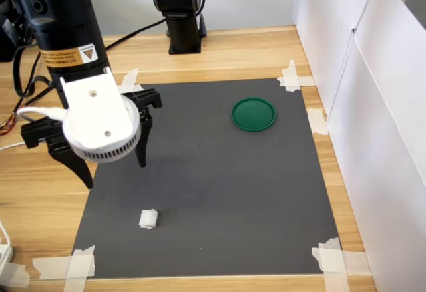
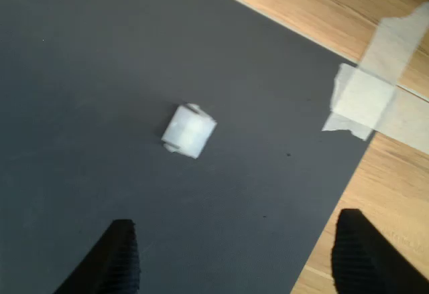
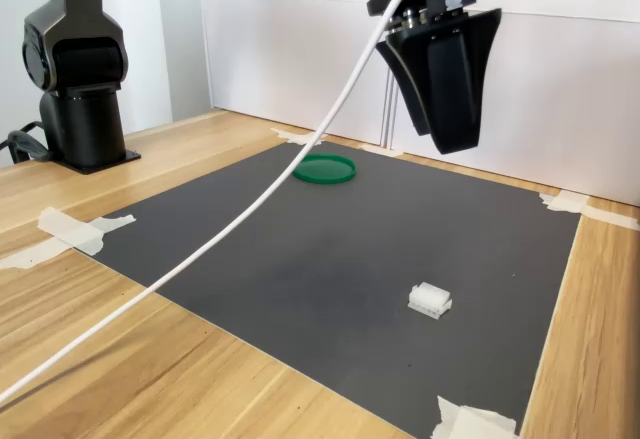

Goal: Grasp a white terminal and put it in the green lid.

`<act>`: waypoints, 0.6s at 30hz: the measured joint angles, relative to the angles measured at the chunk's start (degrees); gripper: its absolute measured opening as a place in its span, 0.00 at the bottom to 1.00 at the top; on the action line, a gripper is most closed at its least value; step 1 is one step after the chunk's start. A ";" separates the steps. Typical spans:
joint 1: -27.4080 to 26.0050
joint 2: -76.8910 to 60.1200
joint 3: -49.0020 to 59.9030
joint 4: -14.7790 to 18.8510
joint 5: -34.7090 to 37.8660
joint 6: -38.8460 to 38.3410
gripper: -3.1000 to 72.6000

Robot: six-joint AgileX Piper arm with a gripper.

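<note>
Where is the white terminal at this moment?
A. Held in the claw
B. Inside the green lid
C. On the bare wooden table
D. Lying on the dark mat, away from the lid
D: the white terminal lies on the dark mat, apart from the empty green lid; the open claw hangs above, holding nothing.

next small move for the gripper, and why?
Probably lower toward the white terminal, nudging to centre it first. The gripper hangs open above the mat, holding nothing. In the wrist view the terminal lies ahead of the fingertips, not between them. The green lid is empty.
</note>
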 joint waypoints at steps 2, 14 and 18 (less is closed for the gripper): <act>-0.06 0.59 -0.74 -0.47 0.13 1.84 0.97; -0.01 8.40 -4.21 -2.64 4.91 11.20 0.98; -0.01 10.81 -4.27 -0.94 5.79 12.17 0.98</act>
